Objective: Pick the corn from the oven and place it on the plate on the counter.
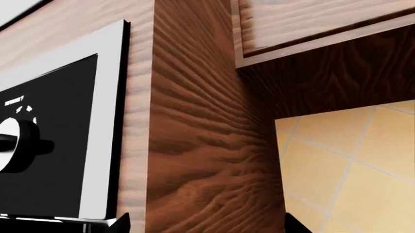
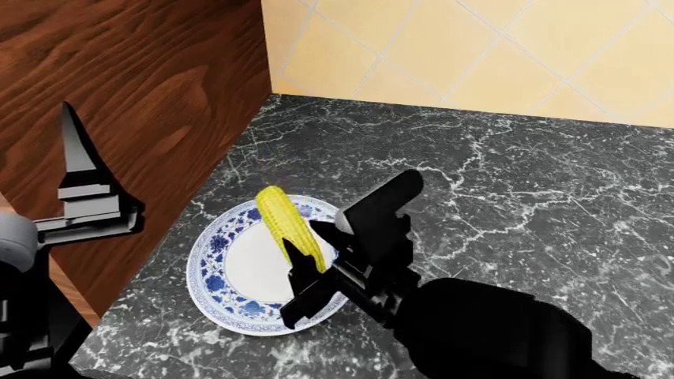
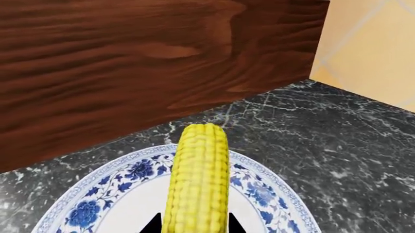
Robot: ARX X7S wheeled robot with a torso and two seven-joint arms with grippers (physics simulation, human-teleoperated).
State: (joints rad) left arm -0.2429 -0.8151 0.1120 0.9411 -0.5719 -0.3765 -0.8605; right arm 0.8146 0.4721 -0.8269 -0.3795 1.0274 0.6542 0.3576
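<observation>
The yellow corn (image 2: 282, 219) lies lengthwise over the white blue-rimmed plate (image 2: 214, 278) on the dark marble counter (image 2: 506, 197). My right gripper (image 2: 308, 267) is shut on the corn's near end, one black finger on each side. In the right wrist view the corn (image 3: 199, 179) runs away from the gripper (image 3: 194, 225) above the plate (image 3: 126, 174). My left gripper (image 2: 84, 185) is raised at the left beside the wood cabinet side, open and empty; its fingertips (image 1: 123, 224) stand wide apart. The oven's cavity is out of view.
A tall brown wood cabinet side (image 2: 126, 95) walls the counter's left. Yellow tiled wall (image 2: 474, 47) stands behind. The left wrist view shows a black panel with a white knob (image 1: 13, 143) in a white frame, and an upper cabinet (image 1: 311, 24).
</observation>
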